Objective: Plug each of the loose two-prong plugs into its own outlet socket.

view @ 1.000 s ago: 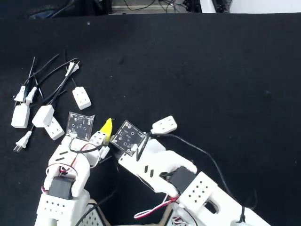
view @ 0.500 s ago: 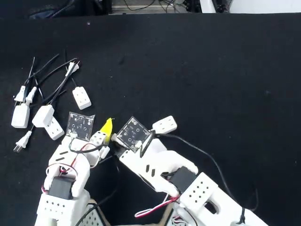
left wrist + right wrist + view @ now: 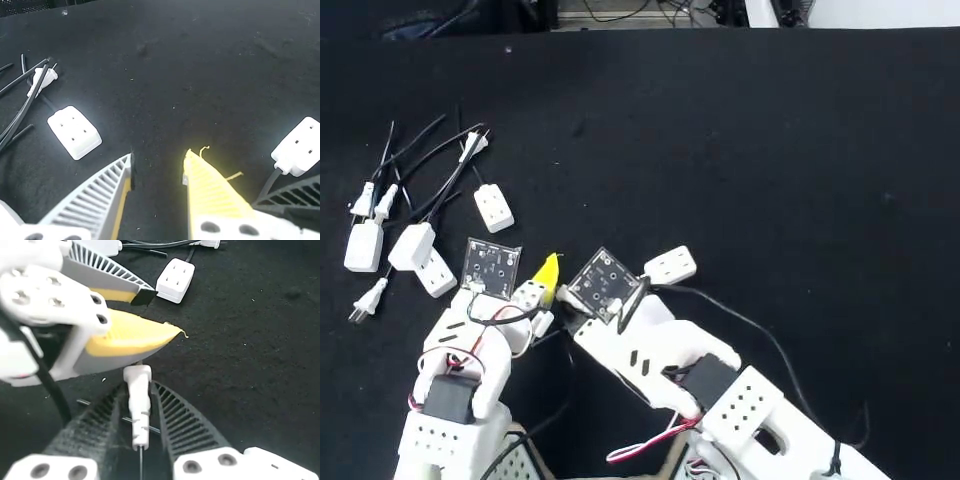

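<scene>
My right gripper (image 3: 140, 390) is shut on a white two-prong plug (image 3: 138, 376), which stands lengthwise between its black fingers well above the black table. Right in front of it is my left gripper (image 3: 159, 157), open with nothing between its yellow finger (image 3: 131, 340) and grey finger (image 3: 100, 195). In the high view both arms meet at the front centre, the left gripper (image 3: 542, 272) beside the right arm (image 3: 660, 355). A white outlet socket (image 3: 670, 265) with a black cable lies just right of them. Another socket (image 3: 74, 131) lies ahead of the left gripper.
At the left lie more white sockets (image 3: 435, 272), adapters (image 3: 363, 245) and several loose plugs (image 3: 365, 298) with tangled black cables (image 3: 430, 165). The table's far and right parts are bare black cloth.
The right arm's wrist has shifted slightly to the right and away and turned a little with the plug in it. The left arm has stayed still.
</scene>
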You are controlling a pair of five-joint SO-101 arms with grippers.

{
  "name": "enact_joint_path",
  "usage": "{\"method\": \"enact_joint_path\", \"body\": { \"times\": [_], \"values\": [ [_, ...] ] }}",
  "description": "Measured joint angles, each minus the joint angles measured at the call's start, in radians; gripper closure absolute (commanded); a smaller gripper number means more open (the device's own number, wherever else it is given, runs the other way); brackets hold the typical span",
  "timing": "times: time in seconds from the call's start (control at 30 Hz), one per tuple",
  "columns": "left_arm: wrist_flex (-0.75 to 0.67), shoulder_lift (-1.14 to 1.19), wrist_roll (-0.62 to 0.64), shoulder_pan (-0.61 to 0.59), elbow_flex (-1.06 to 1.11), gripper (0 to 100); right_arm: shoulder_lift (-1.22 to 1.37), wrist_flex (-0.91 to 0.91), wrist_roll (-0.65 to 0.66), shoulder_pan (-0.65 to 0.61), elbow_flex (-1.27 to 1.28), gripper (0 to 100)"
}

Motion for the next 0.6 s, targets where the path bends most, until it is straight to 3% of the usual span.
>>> {"method": "enact_joint_path", "body": {
  "times": [0.47, 0.6],
  "values": [
    [0.0, 0.0, 0.0, 0.0, 0.0, 83, 0.0, 0.0, -0.041, 0.005, 0.0, 98.8],
    [0.012, 0.014, -0.005, 0.003, 0.0, 83, -0.012, 0.028, 0.006, 0.1, -0.005, 98.8]
  ]
}}
